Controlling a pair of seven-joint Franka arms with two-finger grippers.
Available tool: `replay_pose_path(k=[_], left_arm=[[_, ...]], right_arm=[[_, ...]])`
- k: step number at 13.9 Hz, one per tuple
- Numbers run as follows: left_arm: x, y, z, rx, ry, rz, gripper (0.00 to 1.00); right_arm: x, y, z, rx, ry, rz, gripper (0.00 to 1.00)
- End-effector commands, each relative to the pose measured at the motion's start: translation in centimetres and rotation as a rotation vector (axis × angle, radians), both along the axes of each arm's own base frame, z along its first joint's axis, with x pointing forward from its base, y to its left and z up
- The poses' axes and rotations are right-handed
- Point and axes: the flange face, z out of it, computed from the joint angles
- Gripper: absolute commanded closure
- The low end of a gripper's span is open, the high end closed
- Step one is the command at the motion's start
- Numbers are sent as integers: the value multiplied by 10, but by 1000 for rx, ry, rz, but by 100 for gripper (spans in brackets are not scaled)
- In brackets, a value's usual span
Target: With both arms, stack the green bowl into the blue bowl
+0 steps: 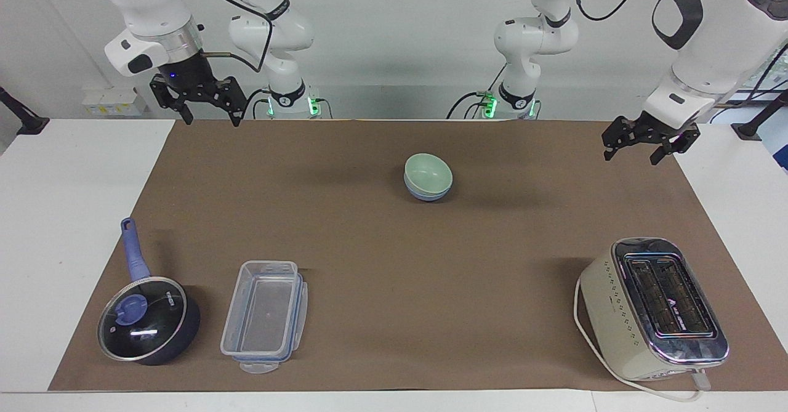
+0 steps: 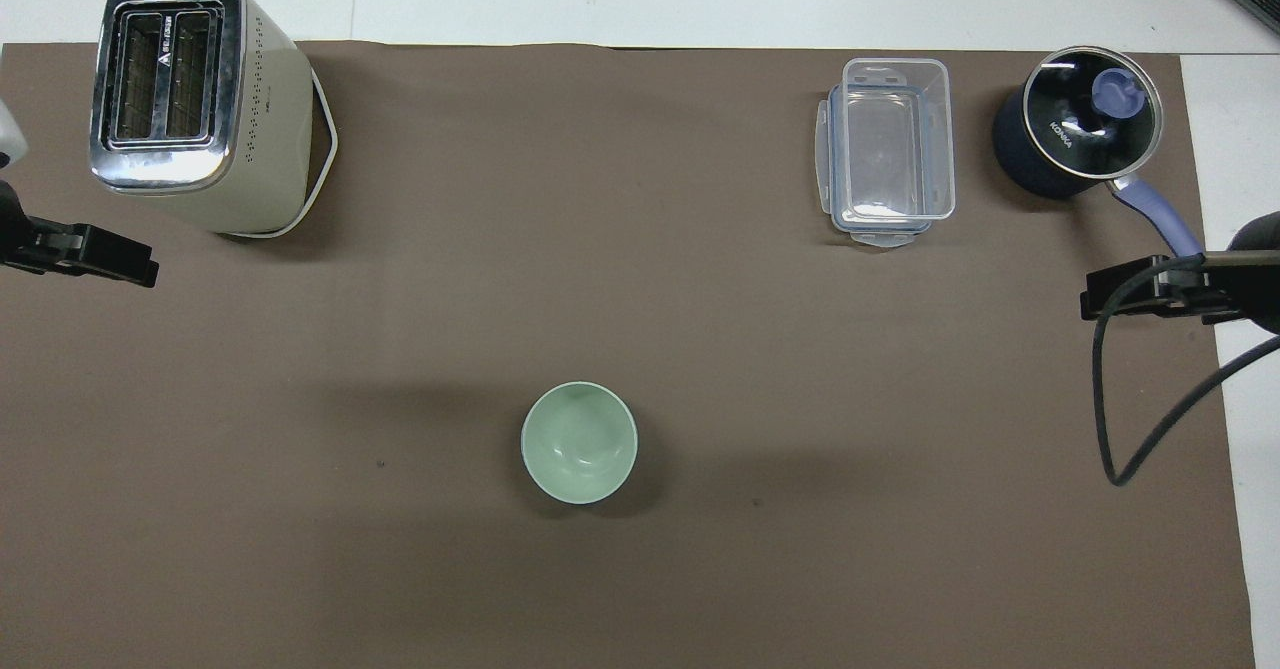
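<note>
The pale green bowl point(image 1: 427, 171) point(image 2: 579, 441) sits nested inside the blue bowl point(image 1: 428, 194), whose rim and underside show beneath it in the facing view; from overhead the green bowl hides the blue one. Both rest on the brown mat, midway between the two arms. My right gripper point(image 1: 209, 115) point(image 2: 1110, 297) hangs open and empty in the air over the mat's edge at the right arm's end. My left gripper point(image 1: 633, 151) point(image 2: 130, 267) hangs open and empty over the mat's edge at the left arm's end. Neither gripper touches the bowls.
A cream toaster point(image 1: 655, 308) point(image 2: 195, 99) stands farther from the robots at the left arm's end. A clear plastic container point(image 1: 266, 315) point(image 2: 887, 149) and a dark blue lidded saucepan point(image 1: 148, 319) point(image 2: 1078, 134) lie farther out at the right arm's end.
</note>
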Motion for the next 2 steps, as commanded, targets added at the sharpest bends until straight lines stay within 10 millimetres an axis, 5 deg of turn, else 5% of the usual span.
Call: replay_pose_path(k=[1,2], left_arm=[[2,2,2,2,-5,11,0],[2,2,2,2,-5,10,0]], right_arm=[[0,1,1,21,-5,-16,0],[0,1,1,21,-5,-18,0]])
